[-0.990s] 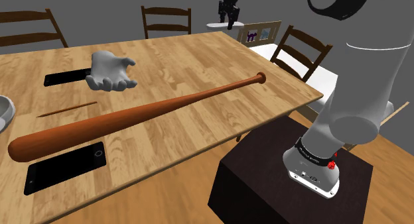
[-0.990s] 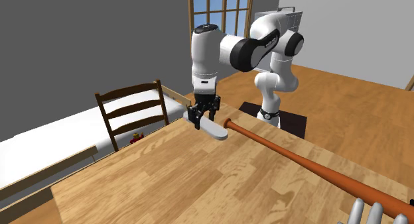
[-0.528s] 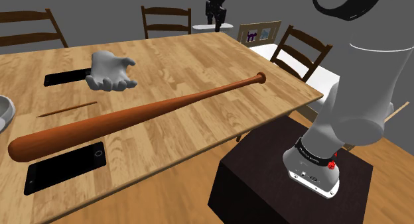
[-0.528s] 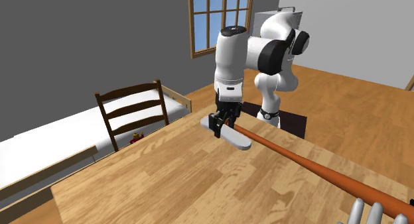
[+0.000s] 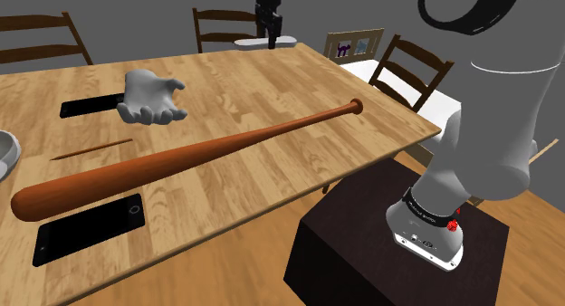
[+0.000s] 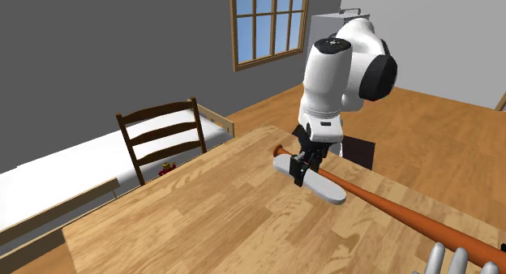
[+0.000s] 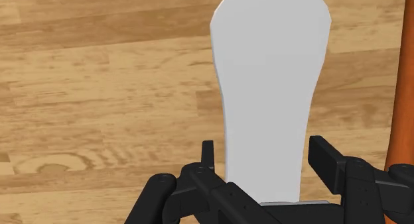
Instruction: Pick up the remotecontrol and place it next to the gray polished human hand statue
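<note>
A flat, pale grey remote control (image 7: 269, 90) is clasped at one end between my black fingers (image 7: 325, 156). My gripper (image 5: 270, 34) is shut on the remote control (image 5: 288, 41) and holds it level above the table's far edge. In the second exterior view the gripper (image 6: 306, 165) carries the remote control (image 6: 324, 186) above the table beside the thin end of the baseball bat (image 6: 389, 209). The grey hand statue (image 5: 152, 98) rests on the table toward the shoulder view's left, well apart from the gripper. Its fingertips (image 6: 454, 260) show at the second exterior view's lower right.
A long reddish-brown baseball bat (image 5: 190, 155) lies diagonally across the wooden table (image 5: 272, 177). Two black phones (image 5: 90, 227) (image 5: 86, 106) lie flat, with a thin stick (image 5: 90, 150) between them. A pale bowl (image 5: 4, 152) sits at the left edge. Chairs (image 5: 226, 28) line the far side.
The gripper has carried the remote control toward the shoulder view's left, from beyond the table's far corner to above its far edge, beside the bat's thin end.
</note>
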Robot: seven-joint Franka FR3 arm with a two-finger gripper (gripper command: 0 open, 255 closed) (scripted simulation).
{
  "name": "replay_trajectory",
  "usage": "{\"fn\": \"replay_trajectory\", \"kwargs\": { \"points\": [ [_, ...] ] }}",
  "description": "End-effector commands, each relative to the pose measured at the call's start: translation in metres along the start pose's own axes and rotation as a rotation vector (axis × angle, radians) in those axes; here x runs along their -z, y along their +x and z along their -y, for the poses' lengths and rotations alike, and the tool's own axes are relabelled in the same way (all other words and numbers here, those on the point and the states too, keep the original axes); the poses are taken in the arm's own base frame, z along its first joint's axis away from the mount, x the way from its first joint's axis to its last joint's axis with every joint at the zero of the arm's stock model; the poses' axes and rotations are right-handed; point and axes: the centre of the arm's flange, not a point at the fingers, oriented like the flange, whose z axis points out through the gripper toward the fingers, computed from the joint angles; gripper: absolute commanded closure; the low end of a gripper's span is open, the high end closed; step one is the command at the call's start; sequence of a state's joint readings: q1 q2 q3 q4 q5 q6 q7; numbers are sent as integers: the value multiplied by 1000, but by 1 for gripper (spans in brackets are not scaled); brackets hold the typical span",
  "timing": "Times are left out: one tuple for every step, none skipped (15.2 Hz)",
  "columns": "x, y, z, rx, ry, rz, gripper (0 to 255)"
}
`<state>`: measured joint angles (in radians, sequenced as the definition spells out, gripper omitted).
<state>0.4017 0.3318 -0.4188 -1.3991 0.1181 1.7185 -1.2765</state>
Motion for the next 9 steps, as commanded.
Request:
{"fn": "replay_trajectory", "kwargs": {
  "points": [
    [4, 28, 3, -1, 0, 0, 255],
    [4, 41, 5, -1, 0, 0, 255],
    [5, 54, 7, -1, 0, 0, 255],
    [5, 67, 9, -1, 0, 0, 255],
    [5, 80, 11, -1, 0, 0, 255],
    [5, 93, 13, -1, 0, 0, 255],
    [6, 106, 15, -1, 0, 0, 255],
    [6, 119, 18, -1, 0, 0, 255],
    [6, 132, 20, -1, 0, 0, 255]
  ]
}}
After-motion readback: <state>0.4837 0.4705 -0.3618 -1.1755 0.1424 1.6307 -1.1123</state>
